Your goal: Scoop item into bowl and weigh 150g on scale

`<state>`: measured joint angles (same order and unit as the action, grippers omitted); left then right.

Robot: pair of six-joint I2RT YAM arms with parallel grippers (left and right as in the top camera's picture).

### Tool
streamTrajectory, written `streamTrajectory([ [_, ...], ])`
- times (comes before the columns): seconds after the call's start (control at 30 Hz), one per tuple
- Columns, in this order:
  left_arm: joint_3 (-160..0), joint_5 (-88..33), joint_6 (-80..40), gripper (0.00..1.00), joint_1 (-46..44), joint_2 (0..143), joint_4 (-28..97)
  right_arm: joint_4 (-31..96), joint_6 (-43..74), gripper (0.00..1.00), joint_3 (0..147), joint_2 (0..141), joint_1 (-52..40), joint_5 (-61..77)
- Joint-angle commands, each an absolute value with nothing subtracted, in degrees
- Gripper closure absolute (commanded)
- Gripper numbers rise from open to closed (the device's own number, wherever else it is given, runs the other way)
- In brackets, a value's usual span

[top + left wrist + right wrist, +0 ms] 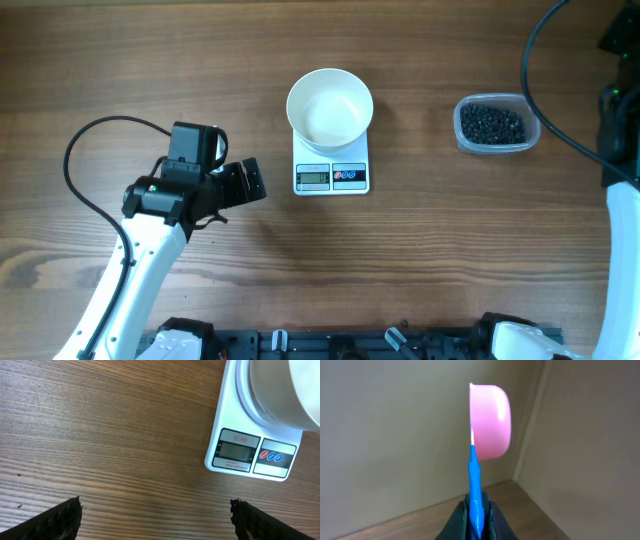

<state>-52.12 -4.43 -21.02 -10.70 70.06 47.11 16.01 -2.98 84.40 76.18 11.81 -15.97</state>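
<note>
Right end effector (476, 512) clamped on scoop (490, 420) handle, cup edge-on. Left end effector (156, 517) wide apart, empty. Bowl (330, 108), empty, sits on scale (331, 176) at centre; beads (492, 124) in tub (460, 110), upper right. Likely risks: a tilted scoop spilling beads onto the desk, and overshooting the weight.

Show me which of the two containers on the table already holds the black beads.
The clear plastic tub on the right holds the black beads. The white bowl, standing on the scale, is empty.

Wooden table (150, 60) bears a clear tub (461, 128); the scoop (490, 420) is pink.
</note>
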Motion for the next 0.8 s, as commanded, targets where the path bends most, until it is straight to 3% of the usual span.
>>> streamTrajectory([
  [0.0, -52.18, -4.91, -19.88, 0.0, -10.33, 69.43, 46.98, 15.81, -4.29, 0.96, 85.78, 76.53, 12.29, -8.93],
  [0.37, -52.18, -4.91, -19.88, 0.0, -10.33, 69.43, 46.98, 19.75, 8.62, 0.96, 85.78, 76.42, 12.29, -2.42],
  [0.77, -52.18, -4.91, -19.88, 0.0, -10.33, 69.43, 46.98, 17.47, 28.6, 0.96, 85.78, 77.06, 12.78, -6.33],
])
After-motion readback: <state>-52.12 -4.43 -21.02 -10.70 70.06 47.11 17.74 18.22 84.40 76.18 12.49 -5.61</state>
